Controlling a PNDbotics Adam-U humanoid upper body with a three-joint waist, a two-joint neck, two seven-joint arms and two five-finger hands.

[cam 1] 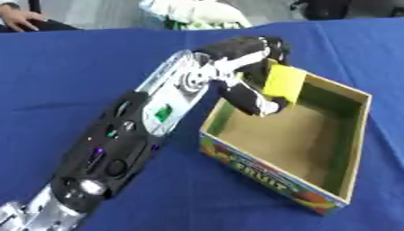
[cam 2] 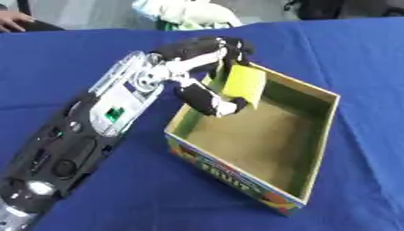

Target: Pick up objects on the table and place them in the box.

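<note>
Left hand (cam 1: 251, 74) curled around upright yellow block (cam 1: 283, 84), long axis near-vertical, above box (cam 1: 356, 135).

A blue cloth (cam 1: 63, 81) covers the whole table and shows soft creases running across it on the left side. Past the table's far edge, near the middle, a heap of white and pale green material (cam 1: 197, 13) lies on a grey floor (cam 1: 103, 13); what it is cannot be made out. At the far left corner a person's hand (cam 1: 20, 19) rests at the table's edge on a dark trouser leg. At the far right corner a dark shape (cam 1: 347, 9) sits beyond the table
</note>
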